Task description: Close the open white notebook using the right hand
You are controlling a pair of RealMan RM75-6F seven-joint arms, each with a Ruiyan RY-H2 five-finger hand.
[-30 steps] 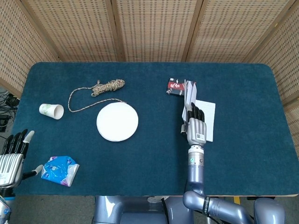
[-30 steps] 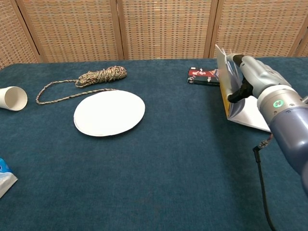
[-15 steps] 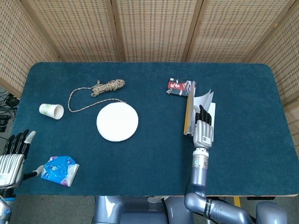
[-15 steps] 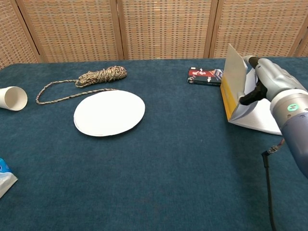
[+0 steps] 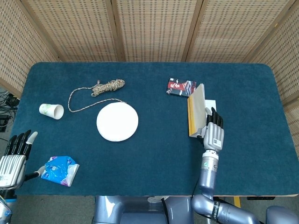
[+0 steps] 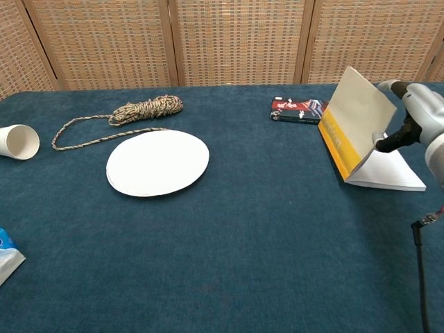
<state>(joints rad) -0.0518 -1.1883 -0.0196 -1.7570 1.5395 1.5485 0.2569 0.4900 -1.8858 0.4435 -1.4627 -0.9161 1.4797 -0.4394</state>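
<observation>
**Head view: notebook cover tilted past upright, right hand behind it**

Head view, left to right. Left hand (image 5: 14,156) sits at the near-left table corner, fingers spread and holding nothing, well apart from the work. Just beside it lies a blue packet (image 5: 59,170). Further back: a paper cup (image 5: 51,111) on its side, a coiled rope (image 5: 100,88), a white plate (image 5: 117,121). None of these bear on the task.

White notebook (image 5: 198,112) lies right of centre on the blue table (image 5: 154,154), just in front of a small dark booklet (image 5: 180,87). Long axis of the notebook runs front-to-back, away from the robot; the spine lies along its left edge, showing a yellow band. Lower pages lie flat to the right.

Chest view: the raised cover (image 6: 355,114) leans rightward over the flat pages, not yet down. Right hand (image 6: 416,118) is on the right side of that cover, fingers extended and close together, thumb touching the cover's near edge. Whether it pinches the cover or only supports it, I cannot tell.

Judgement: the right hand is by far the nearer. The cover hinges on the left spine, so the closing travel is rightward and down onto the pages. The hand lies in that path and must clear out or ride down with it.
</observation>
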